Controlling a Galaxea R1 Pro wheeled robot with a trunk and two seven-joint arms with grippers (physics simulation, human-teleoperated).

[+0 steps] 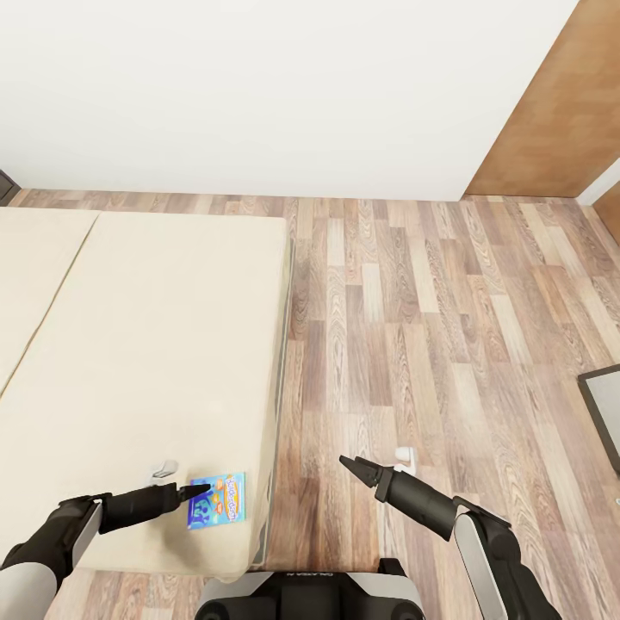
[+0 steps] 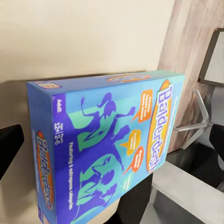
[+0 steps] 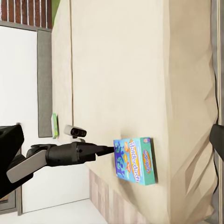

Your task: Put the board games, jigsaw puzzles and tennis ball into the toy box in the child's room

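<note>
A light-blue cartoon board game lies flat on the cream bed, near the mattress corner closest to me; in the right wrist view the same box rests by the mattress edge. My left gripper is low over the bed at the box's left side. It is open, and in the left wrist view its dark fingers stand wide apart on either side of the box without touching it. Over the wood floor to the right of the bed, my right gripper hangs open and empty.
Wood-plank floor runs along the bed's right side. A brown door stands at the far right of the white wall. A dark-framed grey panel juts in at the right edge. A thin green-edged object lies far across the bed, too small to identify.
</note>
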